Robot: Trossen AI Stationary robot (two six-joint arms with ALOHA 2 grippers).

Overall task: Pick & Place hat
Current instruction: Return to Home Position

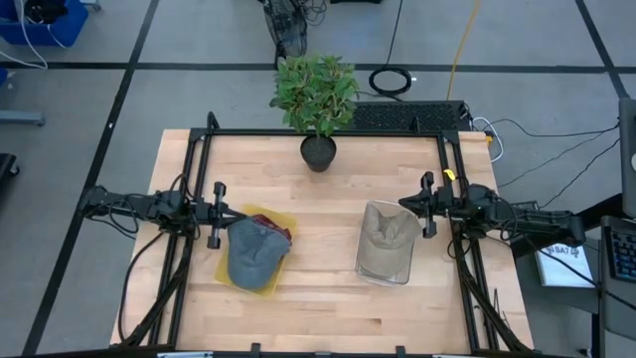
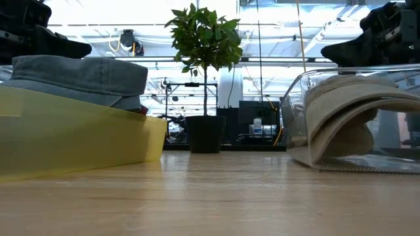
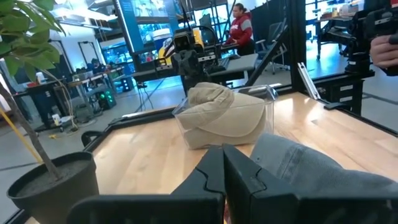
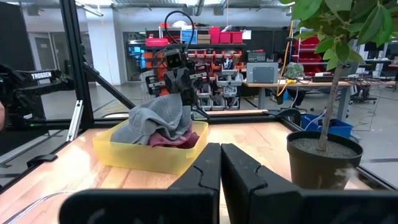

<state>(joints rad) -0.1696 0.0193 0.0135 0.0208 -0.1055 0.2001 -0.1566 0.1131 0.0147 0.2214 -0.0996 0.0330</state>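
Left gripper [image 1: 215, 214] is held at the left edge of the table [image 1: 328, 308], fingers closed on nothing. Below it and to the right, the yellow bin [image 1: 225, 268] is noted. The gray cap [image 1: 253, 251] is heaped on top, long axis across that arm's reach, and the red cap [image 1: 282, 235] shows beneath. A second gray cap is possibly buried; it cannot be made out. Farther right, a beige cap [image 1: 390, 227] is lodged in a clear bin [image 1: 384, 274]. Right gripper [image 1: 427, 205] is parked at the bin's right edge, fingers pressed together, empty. The caps in the yellow bin lie nearer the left arm.

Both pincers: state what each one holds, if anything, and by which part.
Nothing is held. The left pincer and right pincer are shut and empty; the gray cap lies in the yellow bin.
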